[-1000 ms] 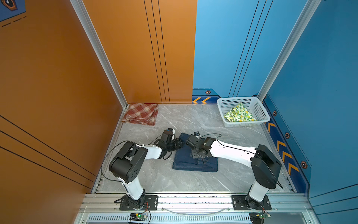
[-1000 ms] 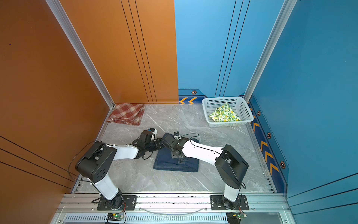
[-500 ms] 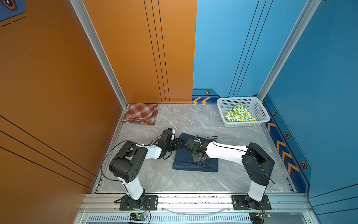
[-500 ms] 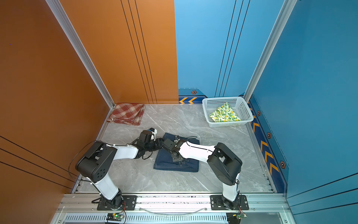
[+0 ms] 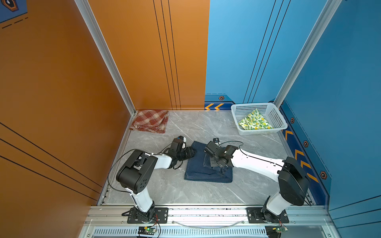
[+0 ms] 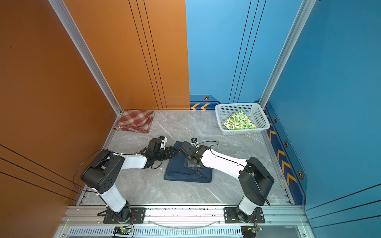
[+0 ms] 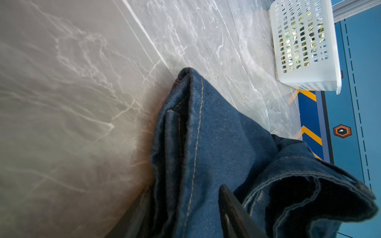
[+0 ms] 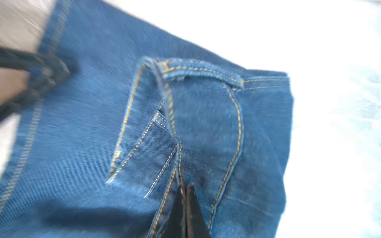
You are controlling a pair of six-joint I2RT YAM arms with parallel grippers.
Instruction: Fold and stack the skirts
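Observation:
A dark blue denim skirt (image 5: pixel 198 169) (image 6: pixel 181 172) lies folded mid-table. My left gripper (image 5: pixel 192 153) (image 7: pixel 185 210) straddles its thick far-left edge, with the cloth filling the space between the fingers (image 7: pixel 233 206). My right gripper (image 5: pixel 213 164) (image 8: pixel 185 186) is shut on a seam fold on top of the denim (image 8: pixel 92 123), and the cloth tents up toward it. The red-and-cream plaid skirt (image 5: pixel 150 121) lies folded in the far left corner. The lemon-print skirt (image 5: pixel 254 122) lies in the basket.
A white perforated basket (image 5: pixel 276 117) (image 7: pixel 305 47) stands at the far right against the blue wall. Orange and blue walls close in the grey marble table (image 5: pixel 206 127). Both arm bases stand on the front rail.
My right gripper's jaws have closed on the denim, and its elbow has swung back out to the right. The left gripper has stayed put on the skirt's edge.

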